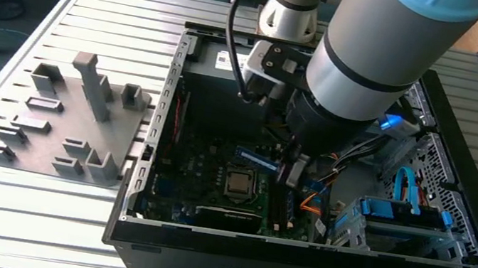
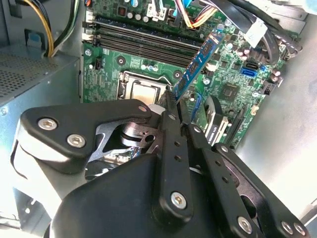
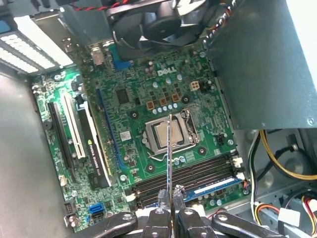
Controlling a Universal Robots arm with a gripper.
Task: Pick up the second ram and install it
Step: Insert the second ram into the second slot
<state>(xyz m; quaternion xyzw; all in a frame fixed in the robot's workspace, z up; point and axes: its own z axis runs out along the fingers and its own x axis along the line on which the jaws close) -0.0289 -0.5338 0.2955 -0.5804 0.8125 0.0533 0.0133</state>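
My gripper [image 2: 177, 105] is shut on the second ram [image 2: 200, 63], a slim blue-green board that sticks out from between the fingertips. It hangs inside the open computer case [image 1: 146, 162], above the motherboard. In the first wrist view the second ram [image 3: 170, 151] shows edge-on as a thin line running from my gripper [image 3: 171, 194] over the memory slots [image 3: 198, 173] toward the processor socket [image 3: 168, 135]. In the exterior view the second ram [image 1: 257, 158] shows as a short blue strip beside my gripper [image 1: 289, 172], just above the socket [image 1: 238, 183].
A gray plate with holder blocks [image 1: 67, 125] lies on the slatted table at the exterior view's left. Inside the case are a fan [image 3: 158, 20], a metal power supply box [image 3: 267, 64], coloured cables [image 3: 282, 173] and a drive cage with blue parts [image 1: 399, 213].
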